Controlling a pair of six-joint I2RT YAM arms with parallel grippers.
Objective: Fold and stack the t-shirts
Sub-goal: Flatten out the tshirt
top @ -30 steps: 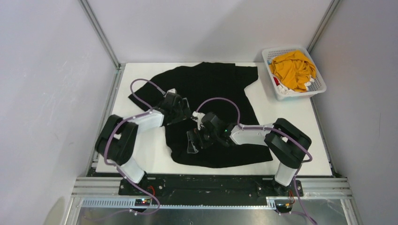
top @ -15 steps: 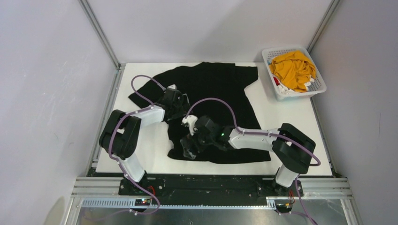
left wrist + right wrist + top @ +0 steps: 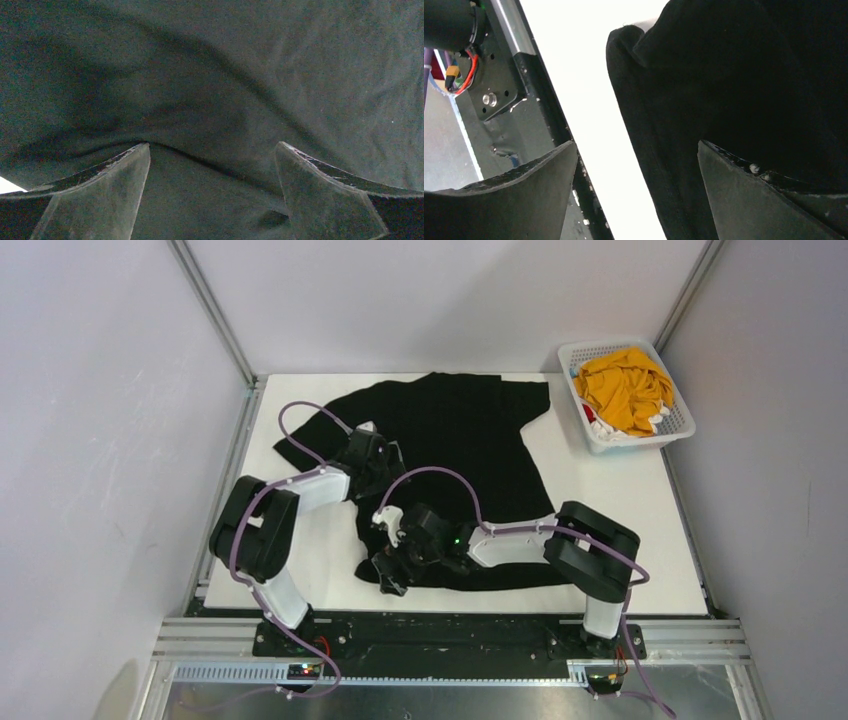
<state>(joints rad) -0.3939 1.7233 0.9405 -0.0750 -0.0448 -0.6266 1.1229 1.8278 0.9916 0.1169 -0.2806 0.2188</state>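
Observation:
A large black t-shirt [image 3: 455, 435] lies spread on the white table, its hem toward the near edge. My left gripper [image 3: 385, 462] is open and low over the shirt's left side; in the left wrist view black cloth [image 3: 210, 90] fills the frame, with a fold between the open jaws [image 3: 212, 165]. My right gripper [image 3: 385, 575] is open at the shirt's near left hem corner; the right wrist view shows the hem edge [image 3: 644, 125] between the open fingers [image 3: 636, 170]. A mustard-yellow shirt [image 3: 625, 388] with red and white cloth lies in the basket.
A white plastic lattice basket [image 3: 678, 425] stands at the table's back right. The table's near edge and black metal rail [image 3: 549, 115] lie just to the near side of my right gripper. Grey walls enclose the table.
My right gripper has moved left and toward the near edge along the shirt's hem, reaching its near left corner. The left gripper has shifted slightly back over the shirt.

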